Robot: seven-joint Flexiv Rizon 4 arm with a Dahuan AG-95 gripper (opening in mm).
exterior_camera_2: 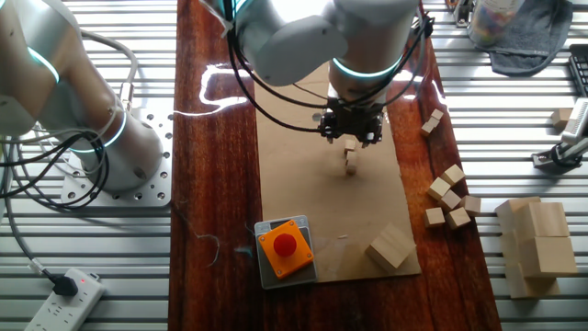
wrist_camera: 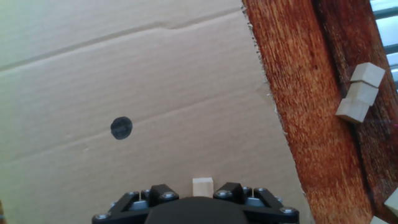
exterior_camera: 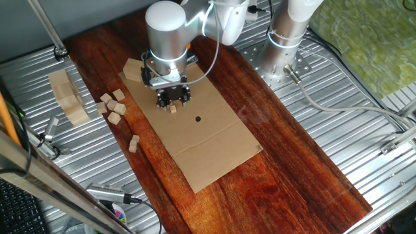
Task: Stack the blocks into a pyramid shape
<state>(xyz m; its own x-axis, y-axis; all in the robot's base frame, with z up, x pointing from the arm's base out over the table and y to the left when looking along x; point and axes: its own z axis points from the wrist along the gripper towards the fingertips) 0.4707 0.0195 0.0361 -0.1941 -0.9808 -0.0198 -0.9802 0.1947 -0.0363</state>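
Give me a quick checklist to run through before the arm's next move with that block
1. Block between the fingers of the gripper: ok, it sits centred in the hand view.
2. Grip firm: no, the gripper is open and not holding it.
3. Block above the cardboard: ok, all views show cardboard beneath it.
4. Block clear of the surface: cannot tell, no gap is plain.
5. Spot by the black dot free: ok, nothing lies there.
6. Spare blocks for the pyramid: ok, a cluster lies on the wood beside the cardboard.
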